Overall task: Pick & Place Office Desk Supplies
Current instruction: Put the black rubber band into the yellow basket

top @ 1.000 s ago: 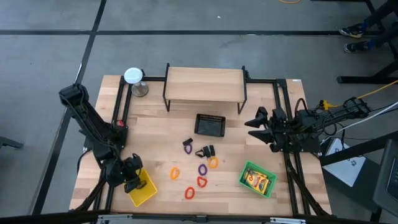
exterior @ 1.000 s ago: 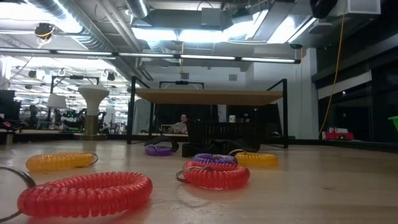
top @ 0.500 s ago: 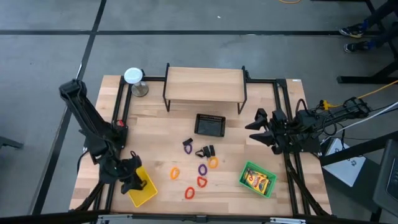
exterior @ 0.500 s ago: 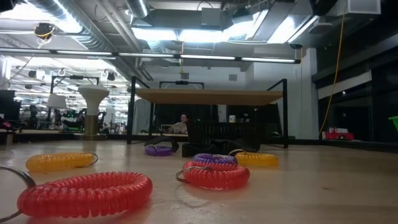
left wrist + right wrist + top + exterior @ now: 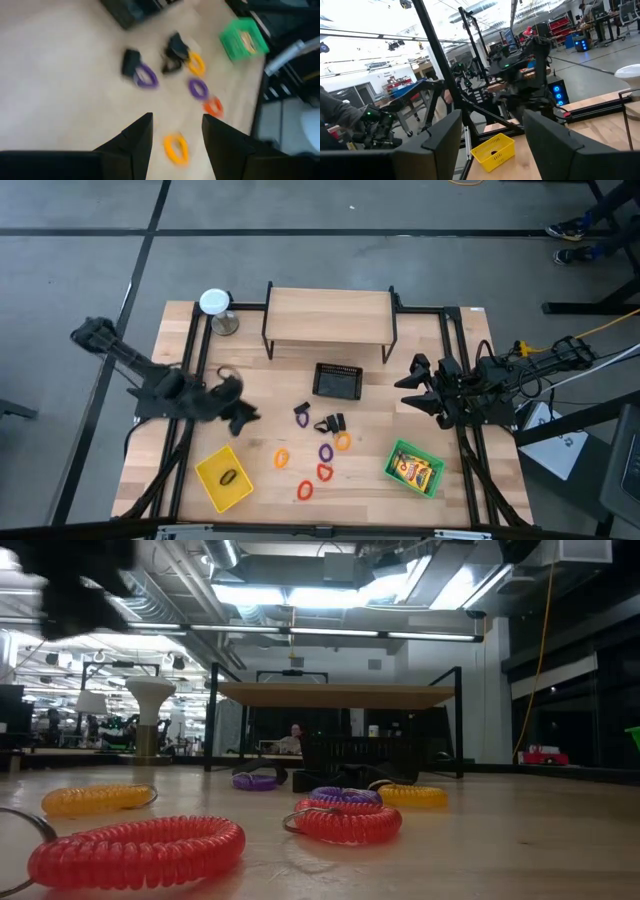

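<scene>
Rings and clips lie loose mid-table, just ahead of the left gripper (image 5: 243,412).

Purple ring (image 5: 302,416), black clips (image 5: 331,423) and the orange ring (image 5: 282,458) lie on bare wood, beyond its empty, parted fingers (image 5: 138,142). A black ring (image 5: 229,476) lies in the yellow tray (image 5: 210,484) near the table's front edge. Right gripper (image 5: 410,388) hovers spread and empty at the far side, the green tray (image 5: 397,455) with its yellow pack (image 5: 415,470) nearby.
</scene>
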Controlling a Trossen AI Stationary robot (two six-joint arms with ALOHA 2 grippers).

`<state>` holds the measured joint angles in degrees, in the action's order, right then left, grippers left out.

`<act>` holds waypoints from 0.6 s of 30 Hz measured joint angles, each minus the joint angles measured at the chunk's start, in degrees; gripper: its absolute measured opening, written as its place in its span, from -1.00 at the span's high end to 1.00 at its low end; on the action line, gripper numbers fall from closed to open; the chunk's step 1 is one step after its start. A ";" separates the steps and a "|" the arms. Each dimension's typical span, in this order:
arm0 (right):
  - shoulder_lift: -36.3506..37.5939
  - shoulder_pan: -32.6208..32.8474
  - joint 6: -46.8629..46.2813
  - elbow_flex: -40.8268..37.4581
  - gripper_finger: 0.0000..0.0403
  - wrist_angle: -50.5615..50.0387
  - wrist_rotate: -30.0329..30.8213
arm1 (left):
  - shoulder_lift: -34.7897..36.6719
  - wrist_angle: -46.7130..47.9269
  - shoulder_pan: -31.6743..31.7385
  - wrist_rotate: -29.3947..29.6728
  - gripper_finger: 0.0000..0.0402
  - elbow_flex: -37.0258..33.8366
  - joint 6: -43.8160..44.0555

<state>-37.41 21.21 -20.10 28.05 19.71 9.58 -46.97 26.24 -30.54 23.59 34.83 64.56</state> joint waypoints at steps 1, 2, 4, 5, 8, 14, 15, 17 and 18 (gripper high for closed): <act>0.02 0.00 0.02 0.00 -0.06 -0.01 0.00 | -0.65 -0.83 2.99 -1.66 0.17 0.00 -1.93; 0.02 0.00 0.04 0.00 -0.06 -0.10 0.00 | -1.36 -1.63 5.93 -3.54 0.16 0.00 -3.64; 0.02 0.00 0.32 0.00 -0.06 -0.45 -0.01 | -3.42 -2.98 11.62 -7.93 0.14 0.00 -6.90; 0.02 0.00 0.61 0.00 -0.06 -0.55 -0.02 | -4.74 -3.79 14.27 -10.07 0.13 0.00 -8.47; 0.02 0.00 1.33 0.00 -0.06 -0.58 -0.03 | -9.45 -8.38 20.57 -15.85 0.10 0.00 -12.90; 0.02 0.00 2.36 0.02 -0.06 -0.58 -0.24 | -20.55 -22.98 27.69 -22.88 0.09 0.00 -18.75; 0.02 0.00 2.36 0.02 -0.06 -0.58 -0.24 | -22.33 -24.80 28.51 -24.10 0.09 0.00 -19.20; 0.02 0.00 2.36 0.02 -0.06 -0.58 -0.41 | -25.80 -26.72 29.75 -26.48 0.09 0.11 -20.02; 0.02 0.00 2.36 0.02 -0.06 -0.58 -0.73 | -27.49 -26.69 30.09 -27.32 0.09 0.43 -20.62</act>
<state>-37.39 21.21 -17.74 28.08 19.14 8.85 -74.46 -0.45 -0.46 -3.72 35.26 43.94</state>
